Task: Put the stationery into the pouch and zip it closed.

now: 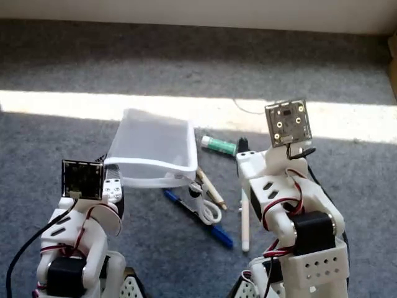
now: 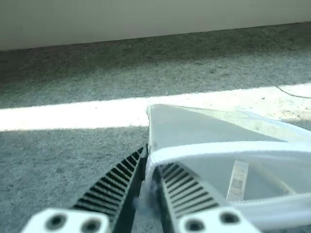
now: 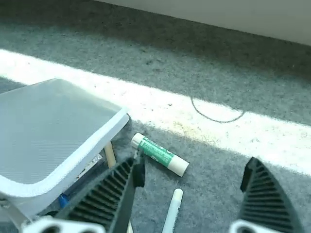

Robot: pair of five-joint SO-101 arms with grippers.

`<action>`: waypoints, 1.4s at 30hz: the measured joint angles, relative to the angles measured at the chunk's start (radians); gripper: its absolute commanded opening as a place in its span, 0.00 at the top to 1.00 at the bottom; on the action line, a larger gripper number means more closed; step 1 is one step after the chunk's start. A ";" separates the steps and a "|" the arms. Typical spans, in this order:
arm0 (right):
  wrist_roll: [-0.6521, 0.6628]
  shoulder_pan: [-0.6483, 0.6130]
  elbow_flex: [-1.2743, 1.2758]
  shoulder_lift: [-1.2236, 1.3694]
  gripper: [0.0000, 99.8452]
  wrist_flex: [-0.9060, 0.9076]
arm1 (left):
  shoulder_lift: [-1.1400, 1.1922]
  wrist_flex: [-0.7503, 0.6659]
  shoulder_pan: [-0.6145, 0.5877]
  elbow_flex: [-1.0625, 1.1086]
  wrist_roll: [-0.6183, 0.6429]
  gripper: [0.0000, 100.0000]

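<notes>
The translucent white pouch (image 1: 152, 148) is held up over the grey carpet, its mouth rim raised toward the arms. My left gripper (image 2: 146, 156) is shut on the corner of the pouch (image 2: 209, 136) rim; in the high view the left gripper (image 1: 115, 172) is at the pouch's near left corner. The right gripper (image 3: 187, 194) hangs open over a green glue stick (image 3: 159, 154) and a white pen (image 3: 171, 213), touching neither. In the high view the right gripper (image 1: 244, 148) is just right of the glue stick (image 1: 218, 145). A blue pen (image 1: 205, 218), a wooden pencil (image 1: 211, 190) and the white pen (image 1: 245, 220) lie between the arms.
A looped white cord (image 1: 209, 211) lies across the blue pen. A thin wire (image 3: 216, 114) curls on the sunlit strip of carpet behind the glue stick. A pale wall (image 1: 198, 12) runs along the far side. Open carpet spreads left of the pouch.
</notes>
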 measured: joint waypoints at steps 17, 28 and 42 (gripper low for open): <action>-0.002 0.011 0.138 0.000 0.70 -0.157 | 0.611 0.091 0.020 -0.549 0.064 0.99; -0.002 0.011 0.146 0.020 0.75 -0.157 | 0.779 0.101 0.040 -0.677 0.098 0.99; 0.038 0.012 -0.150 0.666 0.78 0.040 | 0.735 0.101 -0.023 -0.554 0.114 0.99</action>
